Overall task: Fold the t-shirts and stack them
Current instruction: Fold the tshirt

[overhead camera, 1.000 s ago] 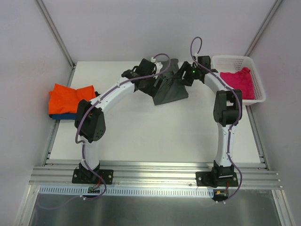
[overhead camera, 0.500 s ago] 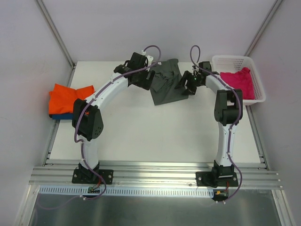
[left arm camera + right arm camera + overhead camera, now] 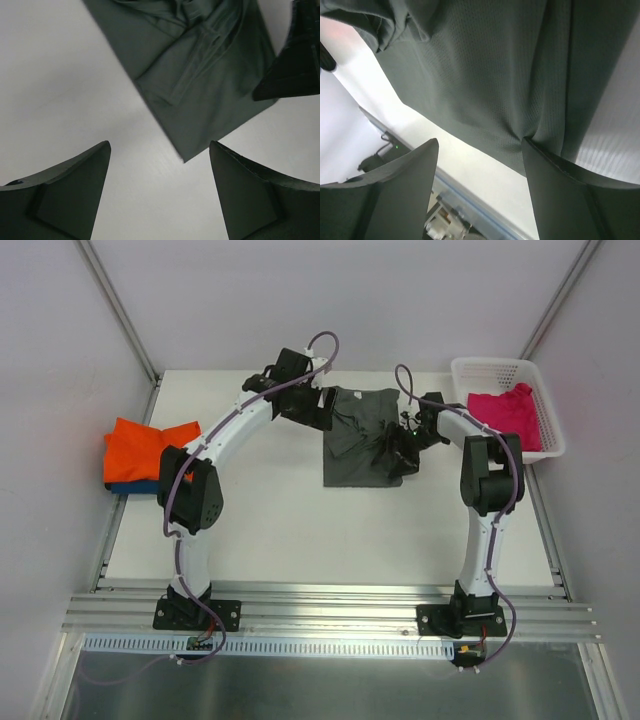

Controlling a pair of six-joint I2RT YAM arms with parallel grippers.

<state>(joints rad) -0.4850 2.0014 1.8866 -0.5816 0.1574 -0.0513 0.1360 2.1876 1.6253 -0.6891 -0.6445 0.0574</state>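
Note:
The dark grey t-shirt (image 3: pixel 358 435) lies folded and flat at the table's back middle. My left gripper (image 3: pixel 326 410) is open and empty at its upper left edge; in the left wrist view (image 3: pixel 159 145) the shirt's corner (image 3: pixel 200 100) lies just ahead of the fingers. My right gripper (image 3: pixel 396 454) is open at the shirt's lower right edge; in the right wrist view (image 3: pixel 480 141) the grey cloth (image 3: pixel 485 75) fills much of the frame and touches one fingertip (image 3: pixel 532 150). An orange t-shirt (image 3: pixel 148 443) lies on a blue one (image 3: pixel 132 486) at the left. A magenta t-shirt (image 3: pixel 508 412) sits in the basket.
The white mesh basket (image 3: pixel 497 365) stands at the back right corner of the table. The orange and blue stack sits at the left table edge. Grey walls with metal rails enclose the table on the left, back and right.
The grey shirt lay askew and a little farther back on the table; now it lies straighter and nearer. Both grippers are still open, and the right one has moved nearer along the shirt's right edge.

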